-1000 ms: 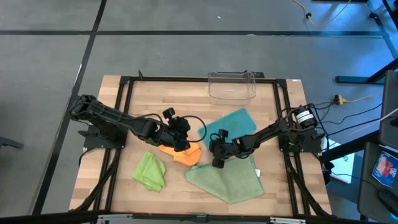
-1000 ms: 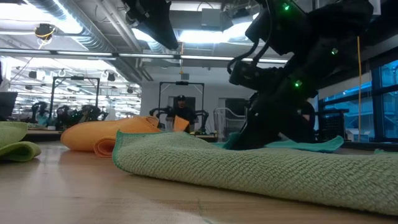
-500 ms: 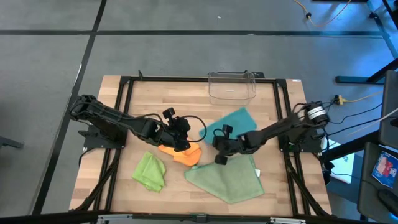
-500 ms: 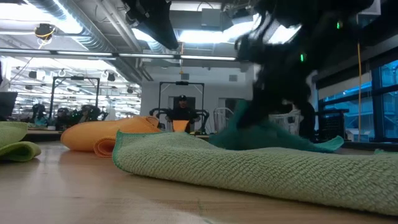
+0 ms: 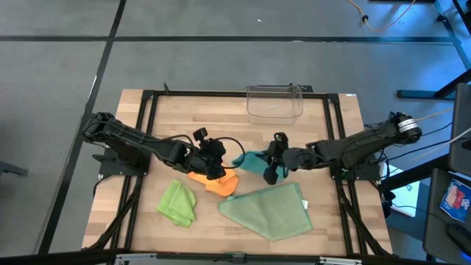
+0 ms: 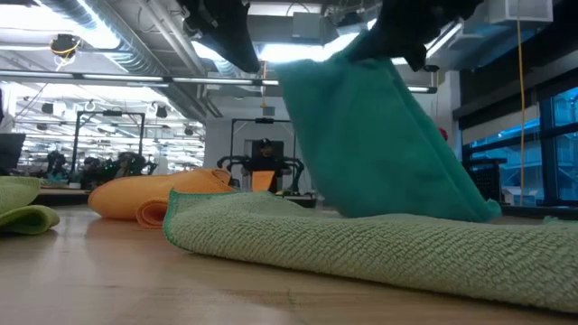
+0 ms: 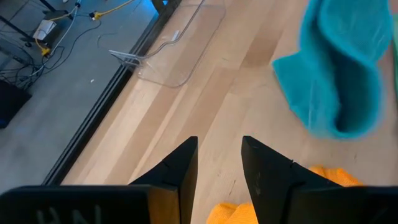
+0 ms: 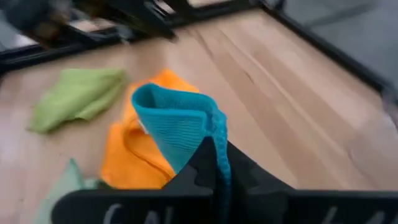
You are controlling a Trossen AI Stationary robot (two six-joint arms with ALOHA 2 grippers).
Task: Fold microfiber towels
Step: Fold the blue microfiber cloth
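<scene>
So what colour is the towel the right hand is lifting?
Teal towel, pinched in the right hand; clearest in the right wrist view.

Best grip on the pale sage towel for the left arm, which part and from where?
Probably the corner of the pale sage towel nearest the orange towel, around. It lies folded over; come straight down and pinch that exposed corner. The left gripper sits over the orange towel close by; the right gripper is busy holding the teal towel.
</scene>
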